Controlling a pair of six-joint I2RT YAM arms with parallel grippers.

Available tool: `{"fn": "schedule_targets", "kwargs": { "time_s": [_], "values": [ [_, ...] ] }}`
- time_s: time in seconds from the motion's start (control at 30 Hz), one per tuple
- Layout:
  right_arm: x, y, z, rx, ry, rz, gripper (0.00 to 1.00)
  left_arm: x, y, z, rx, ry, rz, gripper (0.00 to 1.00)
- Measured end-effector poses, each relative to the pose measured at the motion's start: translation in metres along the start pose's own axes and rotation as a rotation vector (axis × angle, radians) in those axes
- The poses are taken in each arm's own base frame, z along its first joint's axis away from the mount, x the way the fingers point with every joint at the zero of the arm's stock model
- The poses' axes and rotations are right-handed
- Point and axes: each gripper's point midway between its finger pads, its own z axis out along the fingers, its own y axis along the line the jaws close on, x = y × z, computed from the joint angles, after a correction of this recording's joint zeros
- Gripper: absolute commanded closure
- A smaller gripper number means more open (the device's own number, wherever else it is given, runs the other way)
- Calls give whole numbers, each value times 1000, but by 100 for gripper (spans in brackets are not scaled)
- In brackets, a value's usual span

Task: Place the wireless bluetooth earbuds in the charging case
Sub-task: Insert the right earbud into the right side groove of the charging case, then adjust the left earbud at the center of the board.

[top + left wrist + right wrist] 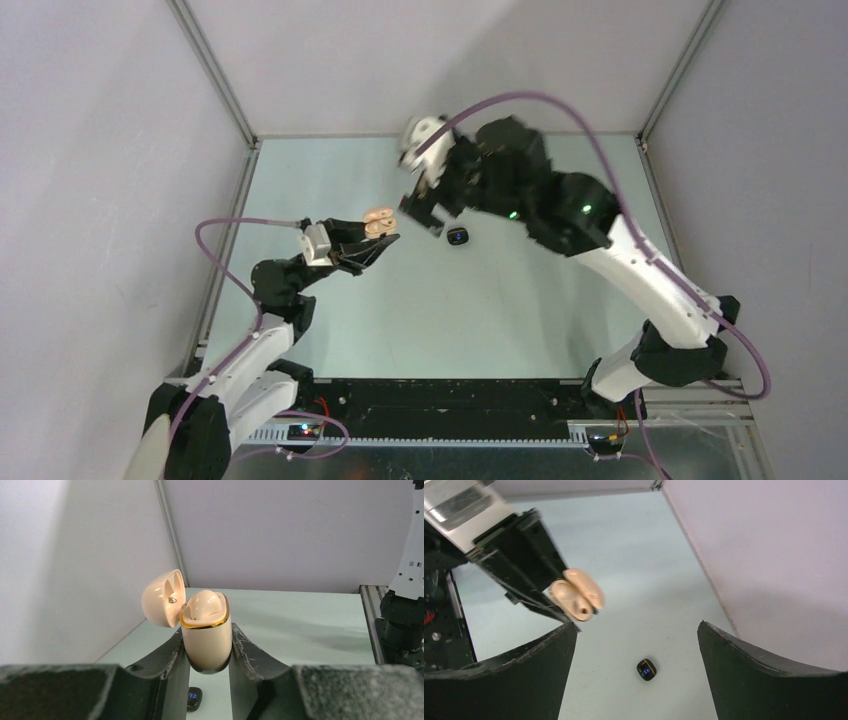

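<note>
My left gripper [381, 236] [206, 631] is shut on the beige charging case [207, 642], holding it upright above the table with its lid [161, 598] swung open to the left. A cream-white earbud [204, 605] sits in the case's mouth. The case also shows in the top view [378, 223] and the right wrist view [576, 598]. A black charging case with a blue light [457, 237] [646, 669] [194, 697] lies on the table. My right gripper [424, 211] [636, 626] is open and empty, above the black case and close to the beige case's right.
The pale green table [440, 320] is fenced by grey walls with metal corner posts [215, 70] at the back left and back right. The black base rail [450, 395] runs along the near edge.
</note>
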Motion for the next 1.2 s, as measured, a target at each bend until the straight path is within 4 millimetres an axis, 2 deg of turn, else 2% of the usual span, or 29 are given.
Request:
{"fn": "schedule_targets", "kwargs": {
  "time_s": [0.1,0.17,0.27,0.37,0.5,0.7,0.77,0.87,1.0,1.2],
  "values": [
    [-3,-38,-19,36,-55,79,1,-2,1,-2,1,1,9,89],
    [1,-59,-25,67,-69,119,1,-1,1,-4,3,7,13,89],
    [15,-81,-16,91,-75,154,1,0,4,-7,1,18,17,89],
    [47,-90,15,79,-36,181,1,-1,8,-10,-3,27,26,89],
    [100,-89,79,9,41,262,1,-6,14,-14,-8,33,51,89],
    [199,-60,185,-160,202,443,1,-14,23,-24,-28,42,69,89],
    [226,-46,212,-211,247,475,1,-15,26,-27,-39,48,70,89],
    [255,-21,246,-278,293,494,2,-15,30,-31,-50,54,70,89],
    [269,16,271,-356,314,521,4,-14,33,-34,-59,62,66,89],
    [260,55,295,-446,269,641,5,-8,36,-35,-60,75,51,89]
  ]
}}
